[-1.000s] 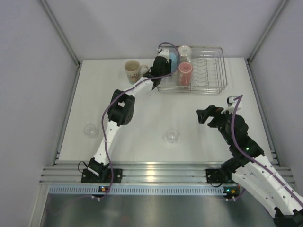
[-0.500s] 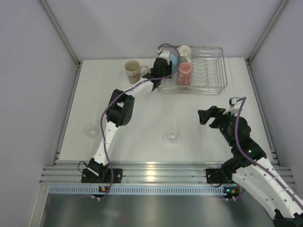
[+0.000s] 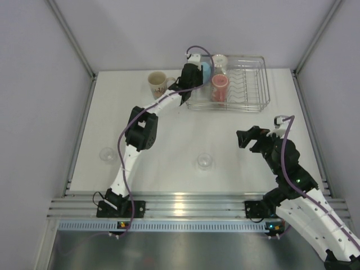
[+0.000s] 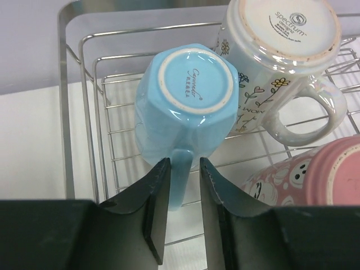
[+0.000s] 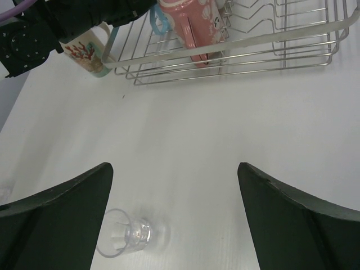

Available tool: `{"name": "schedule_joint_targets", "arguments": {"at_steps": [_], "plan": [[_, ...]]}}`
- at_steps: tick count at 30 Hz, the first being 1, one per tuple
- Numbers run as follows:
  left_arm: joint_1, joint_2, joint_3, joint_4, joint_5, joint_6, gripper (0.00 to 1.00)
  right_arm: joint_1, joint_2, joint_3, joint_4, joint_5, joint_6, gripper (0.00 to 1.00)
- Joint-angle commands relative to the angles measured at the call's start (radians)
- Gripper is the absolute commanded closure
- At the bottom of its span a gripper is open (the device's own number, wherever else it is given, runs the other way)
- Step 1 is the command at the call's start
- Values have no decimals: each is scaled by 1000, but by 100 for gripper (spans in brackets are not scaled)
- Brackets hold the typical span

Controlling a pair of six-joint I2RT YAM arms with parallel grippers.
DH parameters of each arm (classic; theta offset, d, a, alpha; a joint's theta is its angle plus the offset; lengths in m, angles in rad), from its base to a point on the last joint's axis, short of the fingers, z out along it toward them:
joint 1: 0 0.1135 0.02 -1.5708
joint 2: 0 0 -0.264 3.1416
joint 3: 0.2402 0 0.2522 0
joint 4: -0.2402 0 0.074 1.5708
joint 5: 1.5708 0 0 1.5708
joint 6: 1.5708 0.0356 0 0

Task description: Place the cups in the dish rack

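The dish rack (image 3: 253, 90) stands at the far right of the table. In it a light blue cup (image 4: 185, 101) stands upside down beside an upturned cream floral mug (image 4: 281, 62) and a pink patterned mug (image 4: 315, 180). My left gripper (image 4: 184, 163) is over the rack's left end (image 3: 194, 73), its jaws slightly apart on either side of the blue cup's handle, with a small gap. My right gripper (image 3: 243, 138) is wide open and empty above the table (image 5: 174, 169). A small clear glass (image 5: 124, 236) stands below it, also visible in the top view (image 3: 204, 161).
A cream mug with a red coral print (image 3: 158, 84) stands on the table left of the rack. A second clear glass (image 3: 107, 154) stands at the left. The rack's right half (image 5: 292, 22) has upright plate wires.
My left gripper has risen slightly over the rack's left end. The right arm has barely moved.
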Motion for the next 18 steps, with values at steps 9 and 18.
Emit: {"name": "schedule_joint_targets", "arguments": {"at_steps": [9, 18], "plan": [[2, 41, 90, 74, -47, -3, 95, -8, 7, 38, 18, 25, -20, 7], [4, -14, -11, 74, -32, 32, 66, -8, 3, 32, 10, 33, -21, 7]]}}
